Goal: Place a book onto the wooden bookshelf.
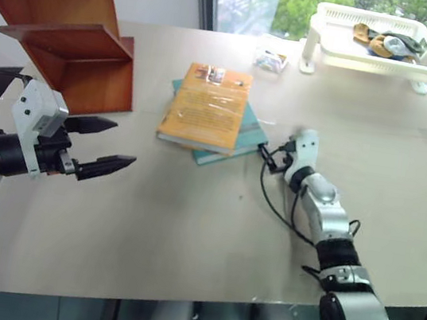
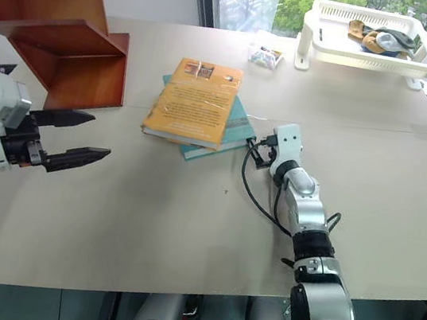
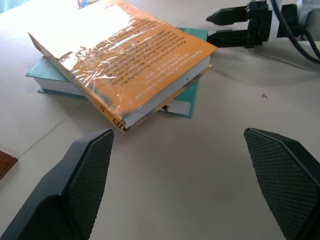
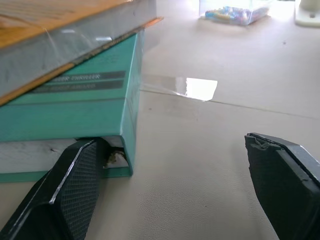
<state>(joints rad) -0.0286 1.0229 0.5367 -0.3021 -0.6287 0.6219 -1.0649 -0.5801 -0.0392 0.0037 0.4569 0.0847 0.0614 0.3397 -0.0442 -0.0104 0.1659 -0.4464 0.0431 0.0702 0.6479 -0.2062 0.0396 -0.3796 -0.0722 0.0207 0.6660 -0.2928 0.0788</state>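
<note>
I've got the table (image 1: pixel 187 228) taking up most of the head views, beige top. The wooden bookshelf (image 1: pixel 70 42) stands at its far left corner, reddish-brown, stepped shelves. Far right there's a white tray (image 1: pixel 374 51) with a few bits in it. The book (image 1: pixel 207 107), orange-yellow and glossy, lies flat mid-table on top of a teal book (image 1: pixel 249 137), well apart from the shelf. My left gripper (image 1: pixel 107 146) hovers above the table on the near left, 2 fingers spread wide, holding nothing, pointing toward the books. My right gripper (image 2: pixel 259 152) sits low at the table just beside the teal book's near right corner, fingers wide, nothing held; in the right wrist view 1 finger (image 4: pixel 65 195) is right against that corner. Small clear packet (image 1: pixel 270 58) near the tray
</note>
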